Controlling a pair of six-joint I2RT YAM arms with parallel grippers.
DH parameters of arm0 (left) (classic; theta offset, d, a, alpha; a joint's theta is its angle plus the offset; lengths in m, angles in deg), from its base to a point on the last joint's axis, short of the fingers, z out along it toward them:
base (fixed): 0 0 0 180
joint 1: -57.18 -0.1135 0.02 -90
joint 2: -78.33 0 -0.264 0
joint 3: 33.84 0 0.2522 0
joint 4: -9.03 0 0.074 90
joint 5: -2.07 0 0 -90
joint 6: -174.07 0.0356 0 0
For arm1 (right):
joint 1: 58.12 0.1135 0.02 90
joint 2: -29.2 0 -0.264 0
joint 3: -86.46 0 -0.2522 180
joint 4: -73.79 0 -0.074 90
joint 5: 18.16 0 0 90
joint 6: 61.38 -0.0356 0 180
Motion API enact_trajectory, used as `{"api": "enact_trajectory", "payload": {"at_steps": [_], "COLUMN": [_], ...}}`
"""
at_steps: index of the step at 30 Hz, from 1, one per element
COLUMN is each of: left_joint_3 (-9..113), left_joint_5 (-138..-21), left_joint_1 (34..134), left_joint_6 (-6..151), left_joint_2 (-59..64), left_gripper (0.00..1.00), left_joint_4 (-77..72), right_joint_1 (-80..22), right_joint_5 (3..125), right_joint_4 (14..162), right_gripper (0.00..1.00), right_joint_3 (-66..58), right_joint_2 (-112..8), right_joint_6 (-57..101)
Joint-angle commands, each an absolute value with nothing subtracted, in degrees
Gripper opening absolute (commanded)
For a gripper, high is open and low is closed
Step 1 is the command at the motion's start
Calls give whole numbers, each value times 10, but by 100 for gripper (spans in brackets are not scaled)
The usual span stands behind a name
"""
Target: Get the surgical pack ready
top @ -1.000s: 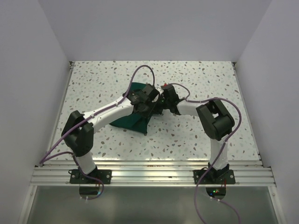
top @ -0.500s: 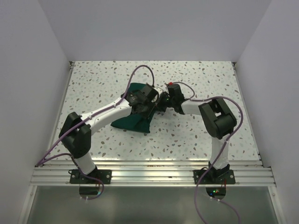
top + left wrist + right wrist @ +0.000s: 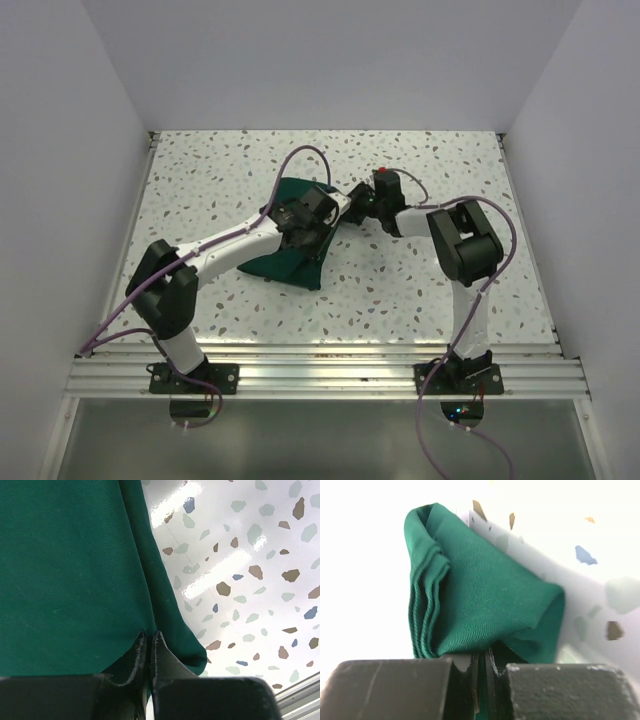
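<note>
Green cloth takes up only a small part of the space between the two arms. The surgical pack [image 3: 283, 265], a dark green drape, lies bunched and folded on the speckled bench [image 3: 200, 170], a little left of centre and about midway between the near and far edges.

The left arm [image 3: 230, 245] reaches across it on a slant from the near left corner. Its wrist sits over the cloth and hides the middle of it. Seen from that wrist, the left jaws are pressed together with a fold of the pack pinched at their tips. The cloth spreads away from them, and its folded edge runs beside bare, glossy bench.

The right arm [image 3: 460, 245] bends in from the right, and its wrist meets the left one above the pack's right-hand end. Seen from that wrist, the right jaws are closed down to a thin slit with green fabric caught in it. Beyond them the pack stands as a rounded lump, with several layered edges showing down its left side. The bench behind it is washed out by glare.

A purple cable [image 3: 300, 155] loops up above the left wrist.
</note>
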State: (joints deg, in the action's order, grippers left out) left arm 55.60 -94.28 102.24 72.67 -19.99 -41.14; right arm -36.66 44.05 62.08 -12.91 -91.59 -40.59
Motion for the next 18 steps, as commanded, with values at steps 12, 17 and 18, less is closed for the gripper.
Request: {"api": "enact_trajectory", "payload": {"at_steps": [12, 17, 18], "left_joint_3": [565, 545, 539], "left_joint_5": [-842, -771, -762], "left_joint_1": [1018, 954, 942], "left_joint_6": [726, 705, 701], "left_joint_2": [-169, -112, -104], "left_gripper": [47, 46, 45], "left_joint_4": [-395, -381, -376], "right_joint_1": [-404, -430, -431], "right_joint_5": [424, 401, 387], "right_joint_4": [979, 1015, 1013], "right_gripper": [11, 12, 13], "right_joint_3": [-124, -138, -137], "right_joint_2": [-772, -720, -718], "right_joint_6": [-189, -130, -126]}}
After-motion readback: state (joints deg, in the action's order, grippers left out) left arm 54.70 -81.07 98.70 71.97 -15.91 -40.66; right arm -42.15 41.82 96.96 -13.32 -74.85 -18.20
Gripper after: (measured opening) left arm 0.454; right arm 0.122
